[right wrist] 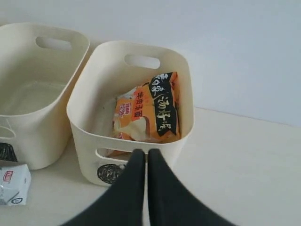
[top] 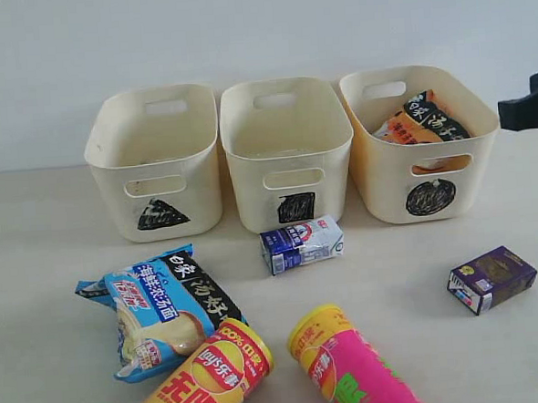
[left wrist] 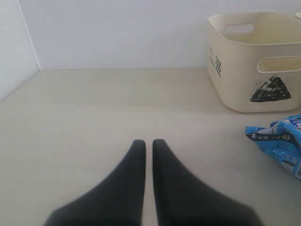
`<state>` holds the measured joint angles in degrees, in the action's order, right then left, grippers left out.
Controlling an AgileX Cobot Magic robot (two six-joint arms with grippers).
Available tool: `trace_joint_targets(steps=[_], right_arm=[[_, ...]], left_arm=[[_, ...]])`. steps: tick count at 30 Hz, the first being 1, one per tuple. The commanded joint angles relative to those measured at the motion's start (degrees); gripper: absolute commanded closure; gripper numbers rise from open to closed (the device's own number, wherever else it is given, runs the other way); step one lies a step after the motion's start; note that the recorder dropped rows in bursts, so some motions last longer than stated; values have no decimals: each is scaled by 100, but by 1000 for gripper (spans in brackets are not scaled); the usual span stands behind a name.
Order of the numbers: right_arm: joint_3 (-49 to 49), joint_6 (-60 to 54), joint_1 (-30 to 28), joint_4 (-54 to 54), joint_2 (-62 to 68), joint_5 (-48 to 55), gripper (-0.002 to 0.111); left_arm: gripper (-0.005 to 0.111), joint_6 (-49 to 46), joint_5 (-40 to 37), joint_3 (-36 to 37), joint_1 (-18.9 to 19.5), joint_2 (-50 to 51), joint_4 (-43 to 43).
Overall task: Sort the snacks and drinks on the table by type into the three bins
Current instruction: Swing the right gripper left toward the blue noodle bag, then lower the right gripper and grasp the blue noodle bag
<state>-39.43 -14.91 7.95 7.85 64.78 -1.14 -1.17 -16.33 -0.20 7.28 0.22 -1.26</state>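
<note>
Three cream bins stand in a row at the back: triangle bin (top: 155, 152), square bin (top: 287, 146), circle bin (top: 418, 147). The orange packet (top: 422, 121) lies inside the circle bin. On the table lie the blue packet (top: 158, 304), the yellow-red tube (top: 210, 380), the pink-green tube (top: 352, 372), the blue-and-white carton (top: 301, 244) and the purple carton (top: 491, 278). My left gripper (left wrist: 145, 142) is shut and empty over bare table, left of the triangle bin (left wrist: 254, 61). My right gripper (right wrist: 142, 151) is shut and empty, in the air to the right of the circle bin (right wrist: 131, 117).
A dark part of the right arm (top: 530, 103) shows at the right edge of the exterior view. A white wall runs behind the bins. Bare tabletop (left wrist: 94, 108) stretches left of the triangle bin.
</note>
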Motion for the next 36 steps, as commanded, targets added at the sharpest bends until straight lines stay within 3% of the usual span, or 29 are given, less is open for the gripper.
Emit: trace_joint_targets(steps=[1, 7, 12, 15, 20, 25, 36], right_arm=[[512, -6, 7, -4, -246, -755, 109], [569, 167, 7, 107, -180, -800, 109], [331, -206, 135, 132, -180, -58, 109], [-232, -863, 894, 132, -180, 765, 109], [-754, -797, 1914, -94, -92, 1437, 109], [-831, -784, 2480, -94, 172, 1436, 109], [-2135, -482, 3753, -322, 1579, 2193, 109]], left_arm=[[102, 35, 7, 20, 1, -22, 25], [102, 35, 7, 20, 1, -22, 25], [102, 35, 7, 20, 1, -22, 25], [102, 35, 7, 20, 1, -22, 25], [102, 35, 7, 20, 1, -22, 25], [102, 35, 7, 20, 1, -22, 25], [102, 35, 7, 20, 1, -22, 25]])
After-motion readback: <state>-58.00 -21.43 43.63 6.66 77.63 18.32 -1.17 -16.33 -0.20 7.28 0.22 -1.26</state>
